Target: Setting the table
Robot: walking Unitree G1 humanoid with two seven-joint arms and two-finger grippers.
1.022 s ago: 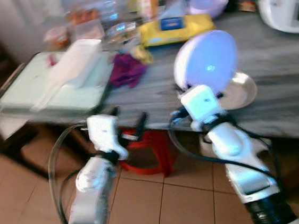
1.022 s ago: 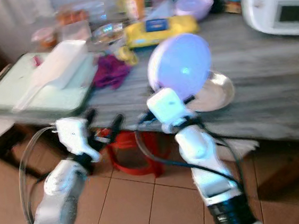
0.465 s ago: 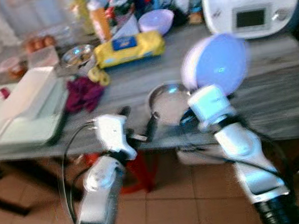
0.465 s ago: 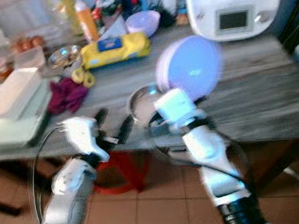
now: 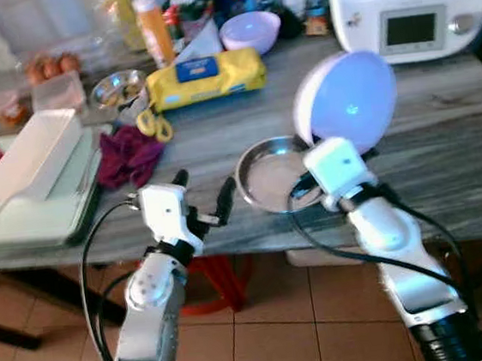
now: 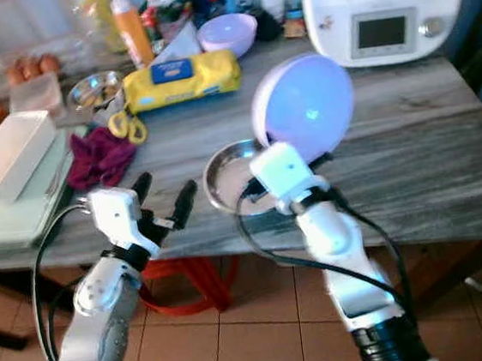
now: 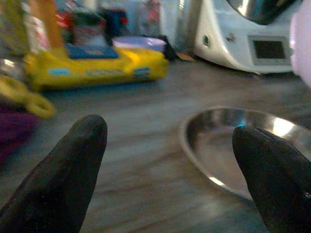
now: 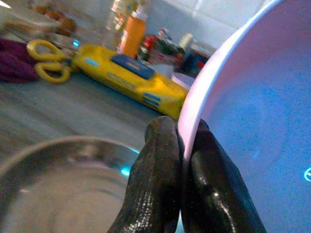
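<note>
The left gripper (image 5: pixel 201 195) is hovering at the near table edge with its fingers (image 7: pixel 73 165) spread apart and holding nothing. The right gripper (image 8: pixel 181 145) is pinching the rim of a lavender bowl (image 5: pixel 345 102), holding it upright on edge above the grey table (image 5: pixel 444 142). Just beside it, a steel dish (image 5: pixel 268 176) is lying flat and empty near the table edge.

Farther back, a maroon cloth (image 5: pixel 130 153) is lying beside yellow scissors (image 5: pixel 156 125), next to a green tray (image 5: pixel 29 216) carrying a white container (image 5: pixel 36 155). Beyond these are sitting a yellow packet (image 5: pixel 204 75), a small metal bowl (image 5: pixel 117 87) and a lavender bowl (image 5: pixel 249 31); their contents cannot be told. A white appliance (image 5: pixel 412 3) is standing at the far right.

The right wrist view is showing the finger contact on the bowl rim.

Compared with half a second ago, the scene is sharper and the bowl is staying clamped.
</note>
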